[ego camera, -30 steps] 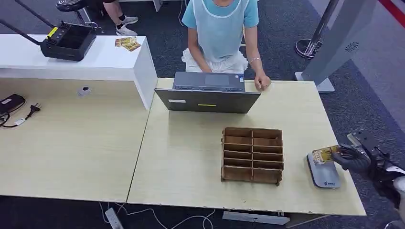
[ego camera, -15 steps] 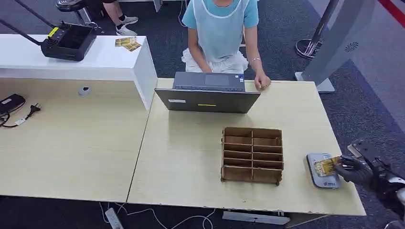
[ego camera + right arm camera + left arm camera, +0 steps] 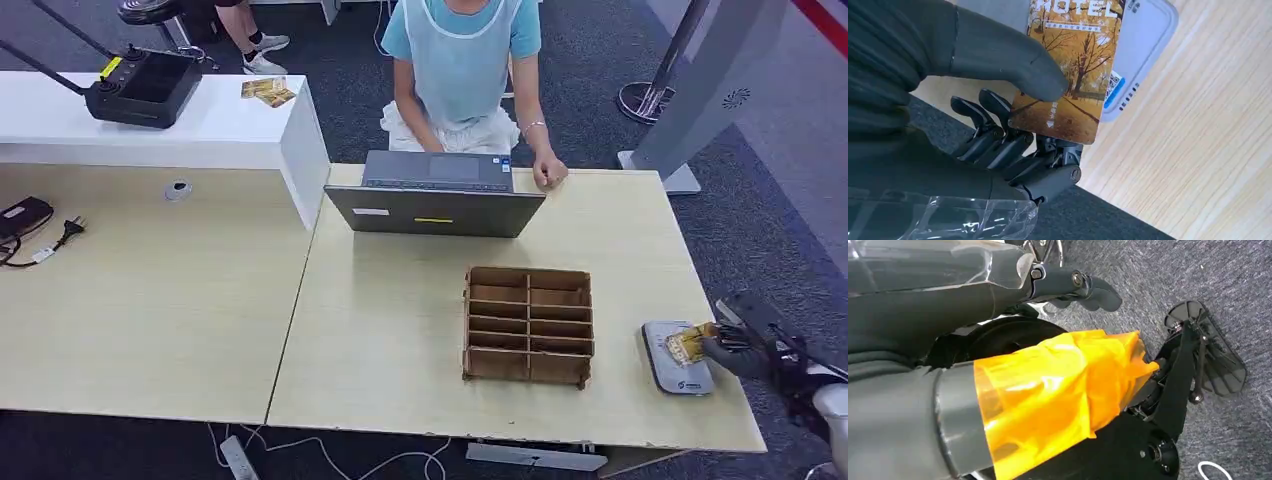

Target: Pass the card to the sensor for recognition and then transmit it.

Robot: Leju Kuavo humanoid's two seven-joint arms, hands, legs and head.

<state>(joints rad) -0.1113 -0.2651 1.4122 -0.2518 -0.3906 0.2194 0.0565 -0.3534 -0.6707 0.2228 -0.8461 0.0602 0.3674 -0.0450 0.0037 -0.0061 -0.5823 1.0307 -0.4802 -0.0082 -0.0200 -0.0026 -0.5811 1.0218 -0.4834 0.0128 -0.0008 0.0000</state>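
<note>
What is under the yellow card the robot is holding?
Under the card, pinched by the right hand, lies the grey sensor pad on the table. The card covers part of the pad's top.

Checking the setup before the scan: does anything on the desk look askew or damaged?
Nothing stands out. The right robot hand holds the card over the grey sensor near the desk edge; the wooden organizer sits upright and intact.
</note>
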